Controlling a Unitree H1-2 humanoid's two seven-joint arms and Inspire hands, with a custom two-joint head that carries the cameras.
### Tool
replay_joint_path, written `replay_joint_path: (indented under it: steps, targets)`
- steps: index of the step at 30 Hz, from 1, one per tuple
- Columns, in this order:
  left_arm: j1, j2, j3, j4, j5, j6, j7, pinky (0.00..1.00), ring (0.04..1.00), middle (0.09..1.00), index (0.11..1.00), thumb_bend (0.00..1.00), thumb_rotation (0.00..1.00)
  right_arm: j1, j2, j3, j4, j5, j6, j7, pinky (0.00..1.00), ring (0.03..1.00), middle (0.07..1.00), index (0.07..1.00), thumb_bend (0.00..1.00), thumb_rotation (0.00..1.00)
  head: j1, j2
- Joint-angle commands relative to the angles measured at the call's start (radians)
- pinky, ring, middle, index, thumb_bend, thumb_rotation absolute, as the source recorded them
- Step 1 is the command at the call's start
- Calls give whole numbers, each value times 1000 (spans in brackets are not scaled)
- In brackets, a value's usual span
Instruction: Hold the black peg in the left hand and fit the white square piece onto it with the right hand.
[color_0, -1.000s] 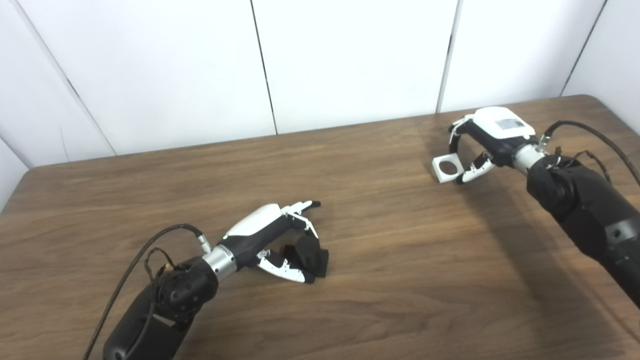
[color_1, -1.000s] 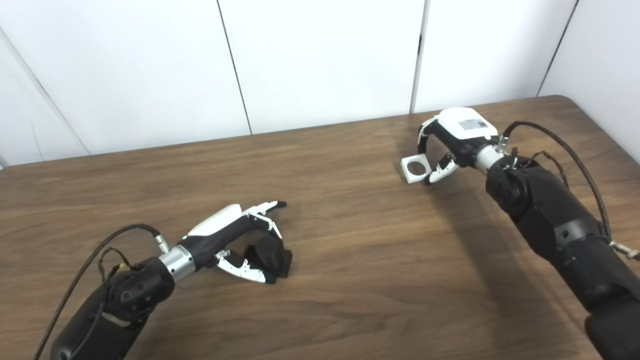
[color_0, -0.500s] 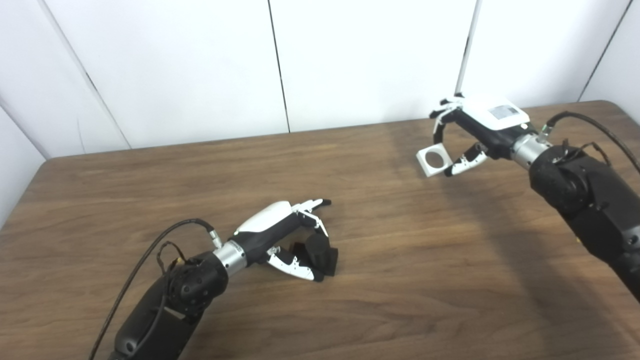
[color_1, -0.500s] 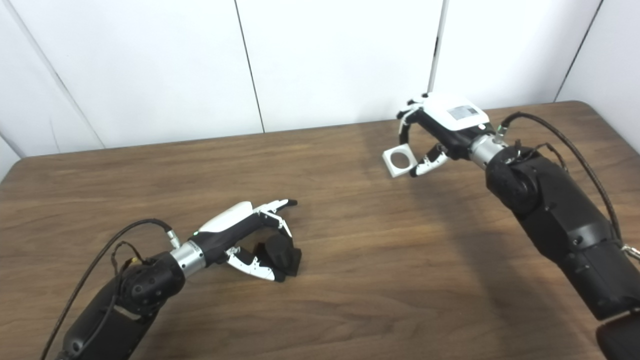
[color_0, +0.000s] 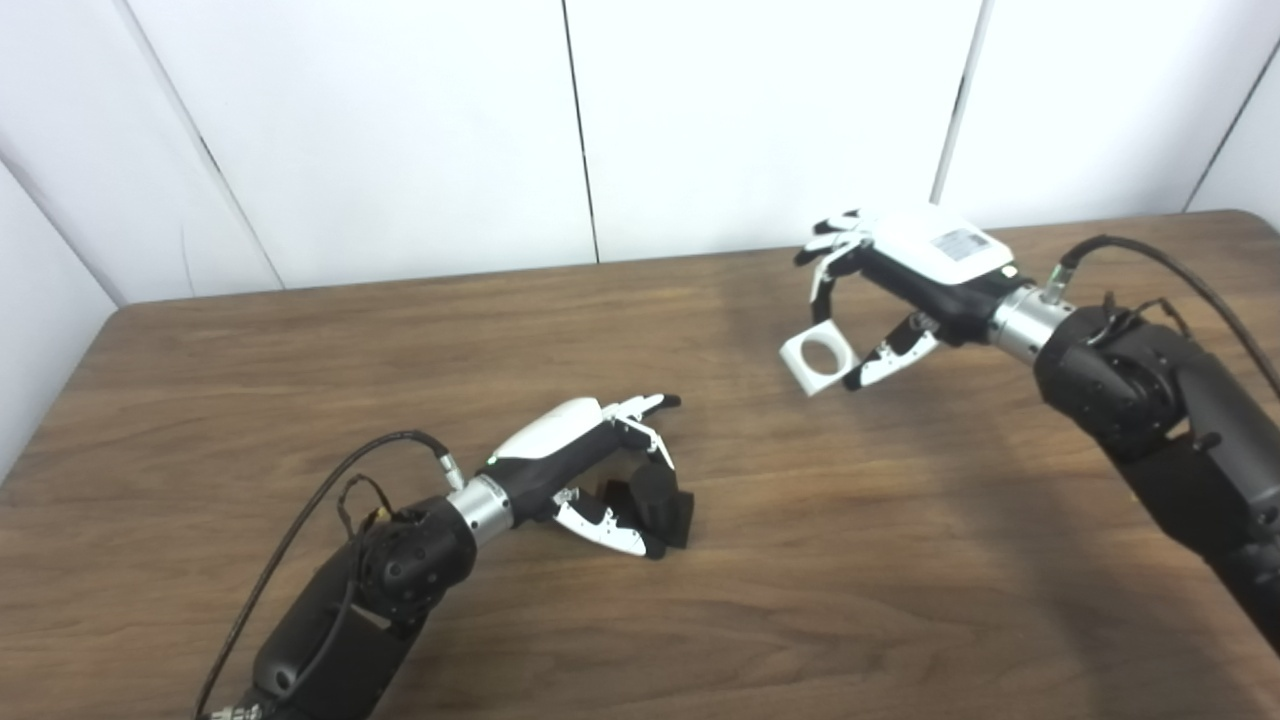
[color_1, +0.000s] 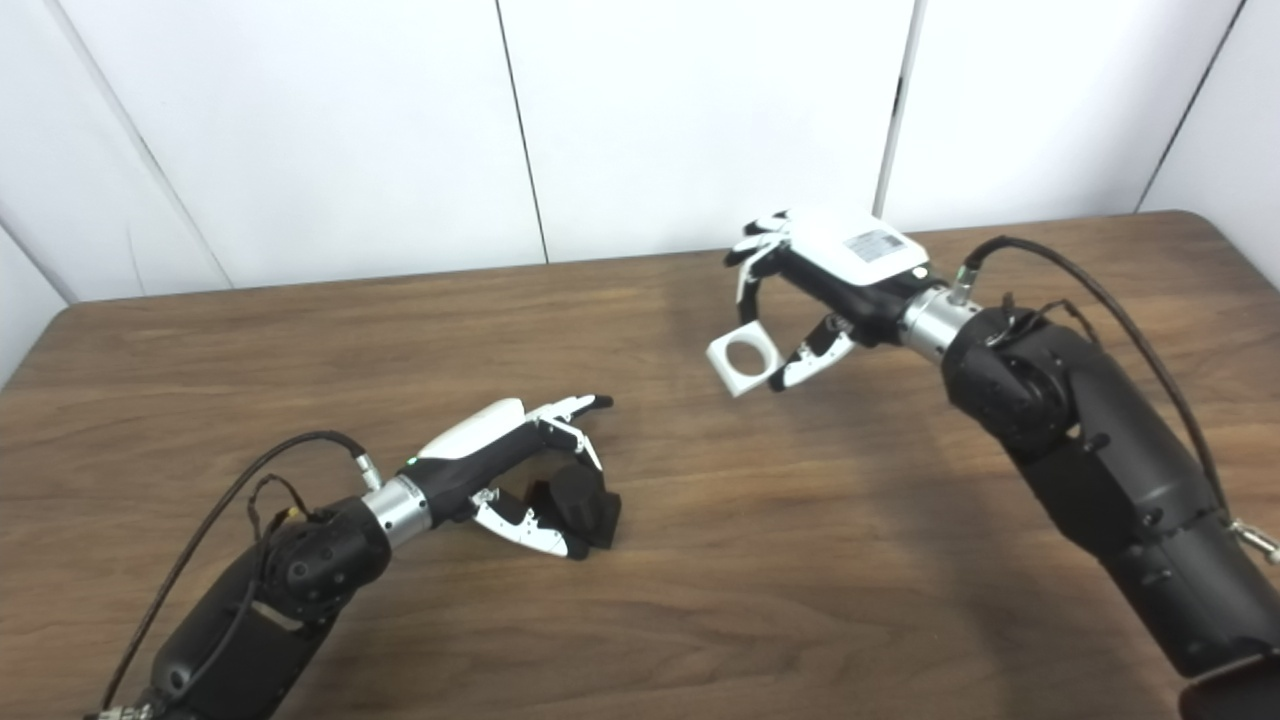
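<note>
The black peg (color_0: 657, 502) rests on the wooden table (color_0: 820, 580) left of centre, a dark block with a round top. My left hand (color_0: 585, 455) is curled over it, fingers on its far side and thumb in front, shut on it. The white square piece (color_0: 818, 361), which has a round hole through it, hangs tilted above the table right of centre. My right hand (color_0: 905, 280) pinches it between thumb and fingers. A wide gap of bare tabletop separates the piece from the peg. The peg's lower part is partly hidden by my thumb.
White wall panels (color_0: 760, 120) stand right behind the table's far edge. The table's left corner (color_0: 115, 315) and right end (color_1: 1215, 225) are in view. Cables loop off both forearms near the wrists.
The camera has panned, shifting the whole picture rightward. My right hand has lifted the white piece off the table and carried it left toward the centre. The left hand stays on the peg.
</note>
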Motion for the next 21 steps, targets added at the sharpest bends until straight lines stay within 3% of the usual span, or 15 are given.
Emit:
replay_joint_path:
  steps: [1, 21]
  targets:
    - [10, 0, -32, 41, 78, 45, -20, 986, 1000, 1000, 494, 521, 77, -44, 1, -22, -49, 27, -25, 5, 948, 919, 832, 479, 521, 139, 3, 2]
    - [5, -23, -38, 62, 81, 47, -11, 976, 1000, 1000, 494, 521, 76, -97, 94, 19, -190, 83, -3, 175, 960, 926, 829, 478, 520, 144, 41, 10]
